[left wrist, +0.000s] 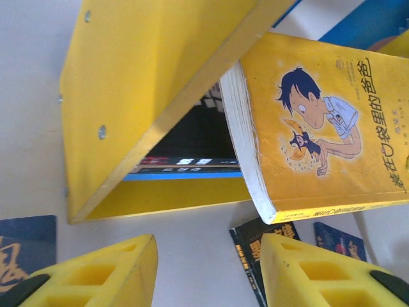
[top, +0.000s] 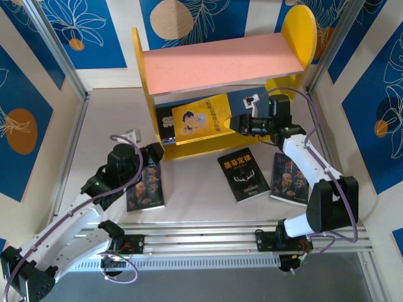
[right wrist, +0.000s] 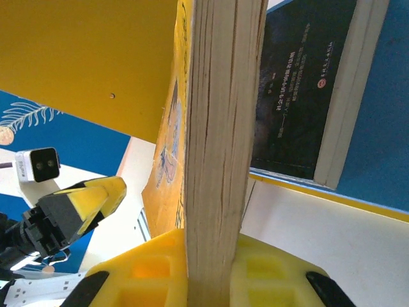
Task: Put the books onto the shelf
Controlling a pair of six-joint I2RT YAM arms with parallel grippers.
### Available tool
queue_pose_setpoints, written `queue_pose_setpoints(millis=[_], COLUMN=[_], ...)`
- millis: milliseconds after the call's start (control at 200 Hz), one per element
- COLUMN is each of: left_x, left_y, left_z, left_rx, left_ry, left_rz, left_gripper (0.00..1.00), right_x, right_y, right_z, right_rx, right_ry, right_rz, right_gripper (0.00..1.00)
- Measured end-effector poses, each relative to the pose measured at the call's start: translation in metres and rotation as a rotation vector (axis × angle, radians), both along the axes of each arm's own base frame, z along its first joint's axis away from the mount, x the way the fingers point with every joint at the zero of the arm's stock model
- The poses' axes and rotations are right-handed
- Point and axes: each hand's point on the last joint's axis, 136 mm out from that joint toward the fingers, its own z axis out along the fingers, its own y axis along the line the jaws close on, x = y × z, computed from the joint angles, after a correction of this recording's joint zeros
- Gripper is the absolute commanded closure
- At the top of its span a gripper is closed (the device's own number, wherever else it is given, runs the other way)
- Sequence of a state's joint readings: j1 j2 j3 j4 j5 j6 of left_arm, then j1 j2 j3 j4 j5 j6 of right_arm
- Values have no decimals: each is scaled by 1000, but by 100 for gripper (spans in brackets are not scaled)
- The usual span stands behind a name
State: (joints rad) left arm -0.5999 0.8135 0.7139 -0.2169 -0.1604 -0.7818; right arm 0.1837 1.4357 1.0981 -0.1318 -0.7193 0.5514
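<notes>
The shelf stands at the back, pink board above, yellow sides. A black book lies flat inside its lower level, also in the right wrist view. My right gripper is shut on the yellow book, holding it tilted at the front of the lower level; its page edge runs up between the fingers. My left gripper is open and holds nothing, well above the table just left of the shelf front. The yellow book's cover hangs ahead of it.
Three more books lie flat on the table: a black antlers one in the middle, a portrait one at the right under the right arm, another portrait one beside the left arm. Walls close in both sides.
</notes>
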Motion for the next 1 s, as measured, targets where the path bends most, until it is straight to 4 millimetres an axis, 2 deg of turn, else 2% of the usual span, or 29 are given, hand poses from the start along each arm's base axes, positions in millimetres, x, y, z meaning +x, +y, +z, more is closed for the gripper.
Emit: queue_pose_setpoints(millis=[375,560,1000], left_x=[1,2,0], left_y=[5,7,14], left_z=[-10,-1,0], left_rx=[49,60,97], left_ry=[25,5,-2], left_rz=[20,23,38], left_gripper=[53,53,53], right_x=[28,42,52], right_y=[27,36,51], right_z=[-2,-2,-17], right_rx=[-27,-44,-66], right_ry=[-20,-41,-22], right_rz=[45,57,81], right_gripper=[100,100,100])
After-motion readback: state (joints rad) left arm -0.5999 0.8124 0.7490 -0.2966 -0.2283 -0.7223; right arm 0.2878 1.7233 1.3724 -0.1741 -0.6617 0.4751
